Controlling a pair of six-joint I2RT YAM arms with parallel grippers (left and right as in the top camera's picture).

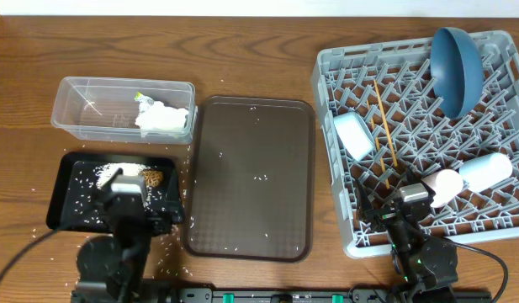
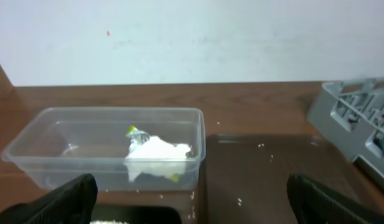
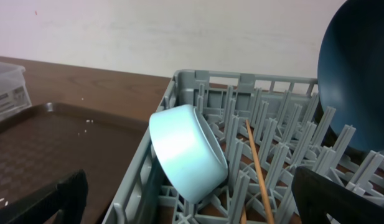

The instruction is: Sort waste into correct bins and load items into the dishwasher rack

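Observation:
The grey dishwasher rack (image 1: 495, 227) holds the dark blue plate (image 1: 457, 67) on edge, the small light blue bowl (image 1: 353, 135), two chopsticks (image 1: 383, 143), the pink cup (image 1: 444, 187) and the light blue cup (image 1: 486, 171). The clear tub (image 1: 91, 105) holds white and yellow-green wrappers (image 1: 162, 118). The black tray (image 1: 61, 194) holds rice grains and a brown lump (image 1: 152, 178). My left gripper (image 1: 124, 198) is open and empty over the black tray. My right gripper (image 1: 406, 206) is open and empty at the rack's front-left corner, facing the bowl (image 3: 185, 152). No carrot shows.
The dark brown serving tray (image 1: 251, 202) lies between the bins and the rack, with scattered rice grains on it. More grains lie on the table by the black tray's front right. The left wrist view shows the tub (image 2: 67, 134) ahead and the rack (image 2: 353, 118) at right.

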